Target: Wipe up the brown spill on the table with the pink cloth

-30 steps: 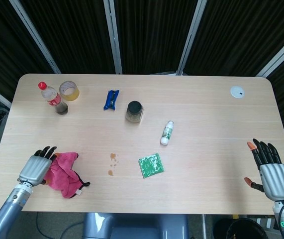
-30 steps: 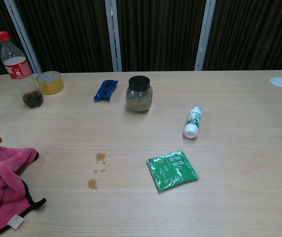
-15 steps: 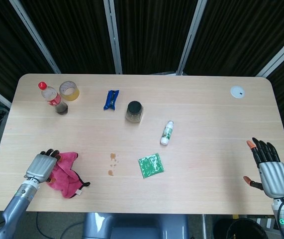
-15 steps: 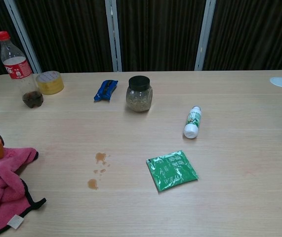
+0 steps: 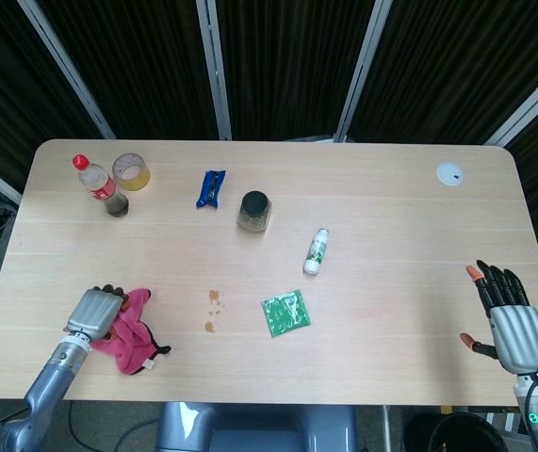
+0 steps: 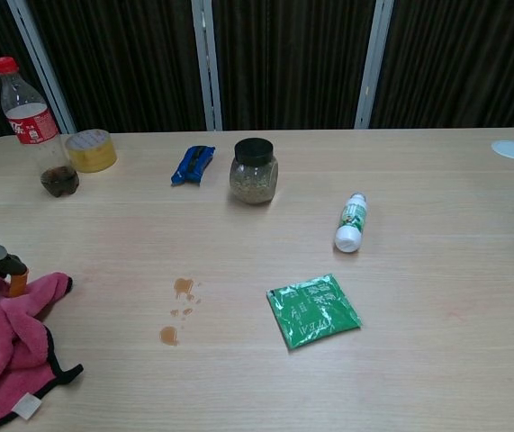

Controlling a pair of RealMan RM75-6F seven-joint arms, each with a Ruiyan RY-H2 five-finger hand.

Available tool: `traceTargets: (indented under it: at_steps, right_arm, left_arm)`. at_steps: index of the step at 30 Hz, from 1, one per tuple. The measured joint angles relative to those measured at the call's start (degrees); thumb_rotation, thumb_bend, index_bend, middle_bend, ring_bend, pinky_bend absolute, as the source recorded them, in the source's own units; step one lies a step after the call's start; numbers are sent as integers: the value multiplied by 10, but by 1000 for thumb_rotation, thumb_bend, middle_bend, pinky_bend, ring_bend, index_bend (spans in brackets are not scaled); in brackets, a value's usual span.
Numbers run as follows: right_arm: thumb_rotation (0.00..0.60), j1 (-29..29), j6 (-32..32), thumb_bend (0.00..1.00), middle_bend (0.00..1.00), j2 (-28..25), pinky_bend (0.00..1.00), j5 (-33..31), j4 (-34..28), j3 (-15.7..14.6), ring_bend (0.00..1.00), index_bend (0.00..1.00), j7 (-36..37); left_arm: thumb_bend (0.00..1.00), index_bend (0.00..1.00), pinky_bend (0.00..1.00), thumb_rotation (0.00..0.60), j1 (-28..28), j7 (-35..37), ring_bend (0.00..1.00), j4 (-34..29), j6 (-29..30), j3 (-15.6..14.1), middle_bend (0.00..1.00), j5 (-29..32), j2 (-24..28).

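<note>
The pink cloth (image 5: 127,330), left of the brown spill (image 5: 213,309), is now gathered under the curled left hand (image 5: 95,312); wiping is not begun. The right hand (image 5: 512,318) is held spread, empty.

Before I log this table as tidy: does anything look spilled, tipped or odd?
Yes. Brown spill drops sit unwiped on the table, left of the green packet. The small white bottle lies on its side. The pink cloth is bunched under the left hand.

A lab-like test booth is suggested: a pale wooden desk (image 5: 391,311) is enclosed by dark curtains (image 5: 287,56) on metal-framed panels (image 5: 214,71), with assorted test items laid out.
</note>
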State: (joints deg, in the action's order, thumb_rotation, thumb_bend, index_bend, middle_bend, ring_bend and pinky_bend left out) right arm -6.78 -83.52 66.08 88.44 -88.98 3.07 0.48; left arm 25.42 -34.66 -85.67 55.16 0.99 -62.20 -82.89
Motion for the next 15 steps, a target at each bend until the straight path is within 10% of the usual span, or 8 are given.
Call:
traceTargets:
  at_steps: [15]
  right_arm:
    - [600,0,-1,0,0,0,30,0,-1,0,0,0,1]
  left_arm:
    - [571,788,594,600,23,136,516,-20,59,53,609,-103,4]
